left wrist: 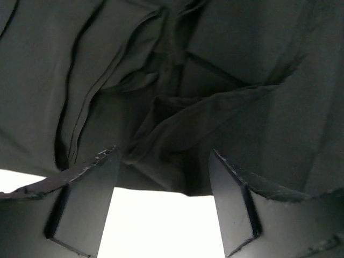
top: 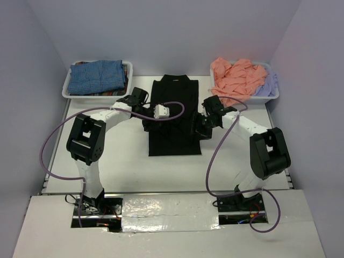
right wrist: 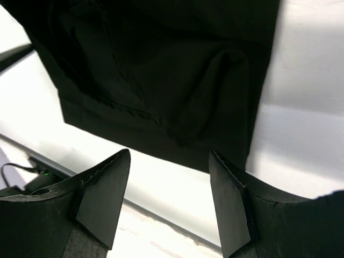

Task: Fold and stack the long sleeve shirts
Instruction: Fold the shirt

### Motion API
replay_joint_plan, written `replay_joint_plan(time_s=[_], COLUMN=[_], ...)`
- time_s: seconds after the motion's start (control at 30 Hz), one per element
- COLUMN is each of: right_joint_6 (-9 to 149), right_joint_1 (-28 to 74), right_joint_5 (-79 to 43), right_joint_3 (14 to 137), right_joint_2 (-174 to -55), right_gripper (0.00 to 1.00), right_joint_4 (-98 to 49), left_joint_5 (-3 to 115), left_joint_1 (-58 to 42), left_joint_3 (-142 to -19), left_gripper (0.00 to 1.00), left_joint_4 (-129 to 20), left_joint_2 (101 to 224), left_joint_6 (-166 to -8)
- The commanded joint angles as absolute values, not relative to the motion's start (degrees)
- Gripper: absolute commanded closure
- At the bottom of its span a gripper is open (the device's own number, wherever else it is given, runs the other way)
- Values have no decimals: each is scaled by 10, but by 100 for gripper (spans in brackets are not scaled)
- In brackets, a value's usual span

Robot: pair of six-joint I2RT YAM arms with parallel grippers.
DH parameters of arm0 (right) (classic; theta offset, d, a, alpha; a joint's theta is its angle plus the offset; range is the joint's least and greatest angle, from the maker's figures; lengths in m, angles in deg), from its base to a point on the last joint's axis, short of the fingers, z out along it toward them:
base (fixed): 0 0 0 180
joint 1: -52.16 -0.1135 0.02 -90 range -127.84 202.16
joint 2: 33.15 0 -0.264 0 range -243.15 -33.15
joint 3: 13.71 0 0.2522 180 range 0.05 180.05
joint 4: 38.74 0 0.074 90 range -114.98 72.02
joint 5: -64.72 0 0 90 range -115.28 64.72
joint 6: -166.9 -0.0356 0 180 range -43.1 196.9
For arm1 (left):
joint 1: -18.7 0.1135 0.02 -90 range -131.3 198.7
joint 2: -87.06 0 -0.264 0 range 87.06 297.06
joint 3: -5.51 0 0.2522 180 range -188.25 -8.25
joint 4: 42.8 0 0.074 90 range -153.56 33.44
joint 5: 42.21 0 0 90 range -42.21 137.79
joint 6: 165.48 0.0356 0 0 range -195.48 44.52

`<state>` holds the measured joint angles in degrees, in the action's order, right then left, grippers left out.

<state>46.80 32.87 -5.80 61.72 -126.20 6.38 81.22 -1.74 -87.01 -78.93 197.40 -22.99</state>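
The black shirt [top: 174,115] lies flat at the centre of the table [top: 107,166] (folded to a narrow strip, collar at the far end). The left gripper [top: 147,123] stands at the shirt's left edge and the right gripper [top: 202,129] at its right edge. Both have jaws apart, with the cloth just beyond the fingertips.

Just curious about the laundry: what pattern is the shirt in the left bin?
The shirt is blue-checked; the top view shows it best.

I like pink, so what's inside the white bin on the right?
A crumpled salmon-pink shirt is heaped in the white bin, with a pale lavender shirt peeking out at its right side. Anything lying underneath them is covered, so it cannot be seen.
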Motion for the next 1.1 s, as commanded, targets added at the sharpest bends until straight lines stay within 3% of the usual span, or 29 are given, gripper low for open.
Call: replay_joint_plan(time_s=[0.0, 0.1, 0.13, 0.3, 0.37, 0.43, 0.53, 0.57, 0.67, 1.07], right_joint_6=[436, 439, 439, 433, 432, 433, 435, 435, 433, 418], right_joint_1=[325, 325, 325, 325, 325, 325, 328, 330, 340, 399], right_joint_5=[-27, -23, -25, -16, -15, -16, -17, -18, -16, 1], right_joint_3=[604, 599, 599, 617, 620, 622, 627, 633, 650, 761], right_joint_2=[-1276, -1293, -1297, -1325, -1336, -1340, -1344, -1346, -1355, -1411], right_gripper=[33, 32, 32, 32, 33, 37, 63, 79, 100, 100], right_joint_4=[24, 10, 6, -6, -10, -7, -6, -5, 1, 39], left_joint_5=[838, 833, 830, 829, 830, 829, 825, 822, 815, 691], left_joint_1=[-26, -26, -27, -27, -27, -27, -27, -26, -24, -19], left_joint_3=[-873, -869, -870, -876, -871, -867, -869, -870, -874, -887], left_gripper=[22, 34, 47, 77, 98, 100, 100, 100, 100, 100], left_joint_4=[-804, -791, -788, -790, -792, -793, -798, -797, -787, -680], left_joint_2=[1977, 1980, 1980, 1982, 1980, 1979, 1976, 1977, 1975, 1982], left_joint_6=[-175, -183, -190, -210, -211, -214, -226, -231, -260, -439])
